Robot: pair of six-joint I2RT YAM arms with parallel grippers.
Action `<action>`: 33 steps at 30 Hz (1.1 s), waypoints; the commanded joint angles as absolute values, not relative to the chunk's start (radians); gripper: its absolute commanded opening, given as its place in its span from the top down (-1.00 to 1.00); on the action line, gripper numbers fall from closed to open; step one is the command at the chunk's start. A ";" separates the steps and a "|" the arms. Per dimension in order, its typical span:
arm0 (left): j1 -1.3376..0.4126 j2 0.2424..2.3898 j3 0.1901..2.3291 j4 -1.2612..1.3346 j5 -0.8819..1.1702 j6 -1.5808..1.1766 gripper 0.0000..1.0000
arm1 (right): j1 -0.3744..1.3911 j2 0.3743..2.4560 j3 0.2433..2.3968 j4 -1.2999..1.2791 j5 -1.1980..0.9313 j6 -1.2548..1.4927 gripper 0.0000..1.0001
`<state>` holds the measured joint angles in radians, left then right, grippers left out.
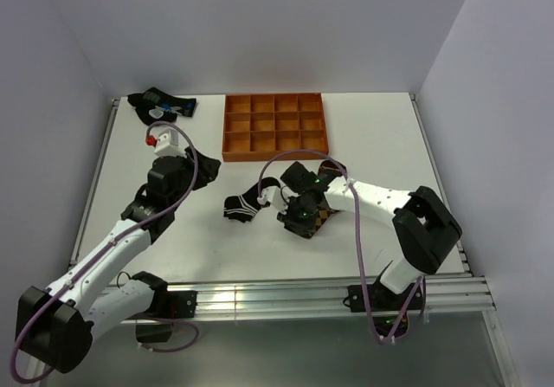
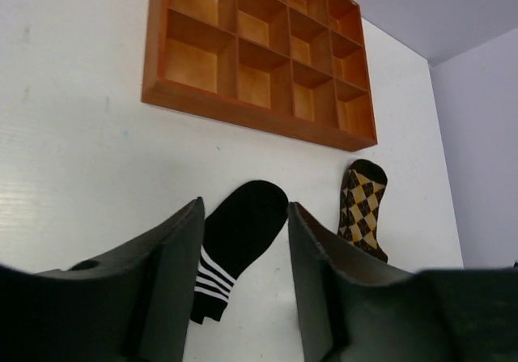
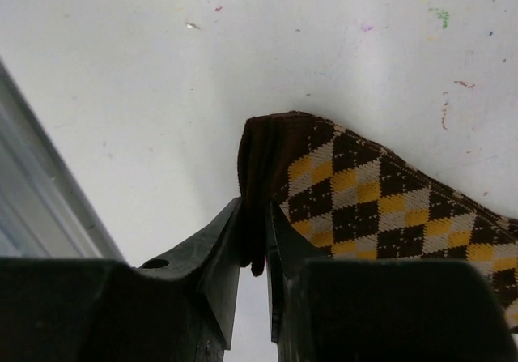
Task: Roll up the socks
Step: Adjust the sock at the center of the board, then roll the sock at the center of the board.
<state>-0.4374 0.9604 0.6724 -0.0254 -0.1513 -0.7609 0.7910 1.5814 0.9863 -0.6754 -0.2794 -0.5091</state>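
Note:
The argyle sock [image 1: 318, 220] lies on the white table in front of the tray; it shows large in the right wrist view [image 3: 380, 208] and small in the left wrist view [image 2: 362, 206]. My right gripper [image 1: 294, 216] is shut on its brown edge [image 3: 255, 208], which is pinched and bunched between the jaws. The short black sock with white stripes [image 1: 243, 205] lies flat to the left of it. In the left wrist view it [image 2: 241, 228] shows between the fingers of my left gripper [image 2: 244, 206], which is open, empty and held above the table [image 1: 206, 166].
An orange wooden tray [image 1: 275, 125] with several compartments stands at the back middle [image 2: 259, 58]. A dark sock bundle with blue and white marks [image 1: 162, 106] lies at the back left corner. The table's metal front rail [image 1: 286, 296] runs along the front edge.

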 commanded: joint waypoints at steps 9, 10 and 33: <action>-0.532 1.103 0.542 0.440 0.024 -0.672 0.14 | 0.598 1.677 1.091 -0.860 -0.629 -0.587 0.67; -0.541 1.118 0.540 0.460 0.034 -0.652 0.15 | 0.579 1.681 1.097 -0.870 -0.647 -0.589 0.67; -0.828 1.623 0.745 0.654 0.238 -0.402 -0.12 | 0.276 1.871 1.151 -0.968 -0.687 -0.496 0.91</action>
